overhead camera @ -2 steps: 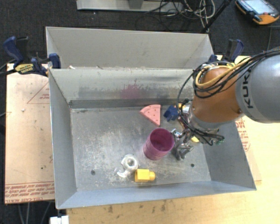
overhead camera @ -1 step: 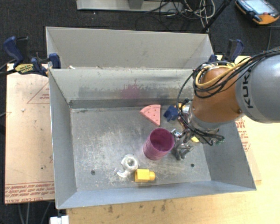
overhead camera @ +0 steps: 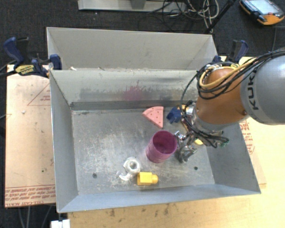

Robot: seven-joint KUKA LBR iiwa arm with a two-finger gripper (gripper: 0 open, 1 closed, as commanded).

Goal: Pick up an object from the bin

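Front of the grey bin (overhead camera: pixel 61 141): small white piece (overhead camera: pixel 130 167), with a yellow block (overhead camera: pixel 147 178) just beside it on the right. Pink wedge (overhead camera: pixel 155 116) lay near the rear wall. Magenta cup (overhead camera: pixel 161 146) stood mid-floor, its open mouth visible. The gripper (overhead camera: pixel 184 152) was low, just beside the cup's right side. Small blue object (overhead camera: pixel 173 114) lay behind the cup. Gripper spread or pressed together: could not tell.

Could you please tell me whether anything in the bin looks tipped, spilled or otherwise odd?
The purple cup near the bin's middle looks tilted, its mouth turned toward the gripper beside it; whether it has tipped over I cannot tell. Nothing looks spilled or broken.
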